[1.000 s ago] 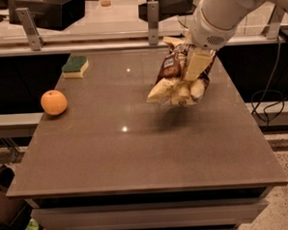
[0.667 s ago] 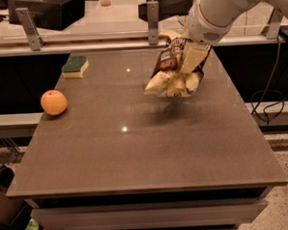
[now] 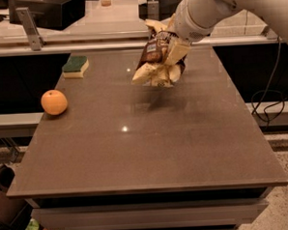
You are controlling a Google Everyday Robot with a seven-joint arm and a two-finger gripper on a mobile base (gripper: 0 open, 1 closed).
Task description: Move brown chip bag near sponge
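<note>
I'm watching the brown chip bag (image 3: 155,63) travelling: over the last second it has been sliding away from the right part of the tabletop (image 3: 146,150) and toward the far-left corner, and it is now riding a little higher and farther back than it was. To me that means the carry is well underway and heading the right way, though the bag is not yet near its target.

The bag is hanging clear of the surface, crumpled and tilted, its dark brown printed face turned toward the camera and its cream-yellow ends flaring out below and to the left of the end effector (image 3: 175,51). The end effector is clamping the bag's upper right part; since the bag is dangling with nothing under it, I'm judging the grip to be holding. A soft shadow (image 3: 155,103) is lying on the tabletop directly beneath the end effector, apart from the bag.

The sponge (image 3: 75,66) is sitting well to the left of the end effector, green side up, at the far-left edge. An orange (image 3: 54,102) is resting farther left and nearer the camera, well apart from the end effector.
</note>
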